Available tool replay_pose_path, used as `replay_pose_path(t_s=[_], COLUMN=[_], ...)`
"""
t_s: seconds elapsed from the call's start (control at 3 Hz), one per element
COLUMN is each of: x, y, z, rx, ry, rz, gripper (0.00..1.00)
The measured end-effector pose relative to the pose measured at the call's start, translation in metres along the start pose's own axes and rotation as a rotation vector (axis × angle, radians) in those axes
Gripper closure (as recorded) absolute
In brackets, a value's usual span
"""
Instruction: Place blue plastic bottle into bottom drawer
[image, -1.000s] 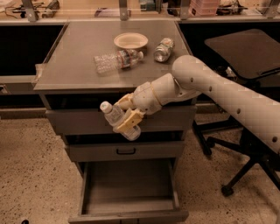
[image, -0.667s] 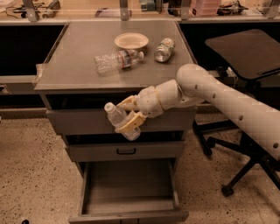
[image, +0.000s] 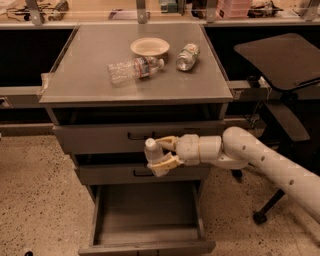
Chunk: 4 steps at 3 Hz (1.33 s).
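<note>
My gripper (image: 163, 153) is shut on the blue plastic bottle (image: 153, 152), a stout bottle with a white cap. It holds the bottle upright in front of the middle drawer, above the open bottom drawer (image: 147, 209). The bottom drawer is pulled out, with a flat grey floor and nothing in it. My white arm reaches in from the right.
On the cabinet top (image: 90, 65) lie a slim clear crinkled bottle (image: 134, 69), a shallow bowl (image: 149, 47) and a small metal can (image: 186, 56). A black office chair (image: 282, 65) stands to the right. The two upper drawers (image: 100, 136) are closed.
The gripper with the bottle has moved down and to the right, from the top drawer's level to in front of the middle drawer. The bottle now stands more upright.
</note>
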<state>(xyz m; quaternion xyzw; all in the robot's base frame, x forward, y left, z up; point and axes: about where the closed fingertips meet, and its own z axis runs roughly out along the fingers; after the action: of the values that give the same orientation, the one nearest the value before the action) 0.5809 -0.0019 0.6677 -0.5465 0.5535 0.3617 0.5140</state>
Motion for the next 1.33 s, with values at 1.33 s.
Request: replay_pose_path(t_s=[1.33], x=[0.191], y=[0.042], z=[0.028], rx=[0.005], ry=[-0.144], rz=[0.224], gripper=[1.00])
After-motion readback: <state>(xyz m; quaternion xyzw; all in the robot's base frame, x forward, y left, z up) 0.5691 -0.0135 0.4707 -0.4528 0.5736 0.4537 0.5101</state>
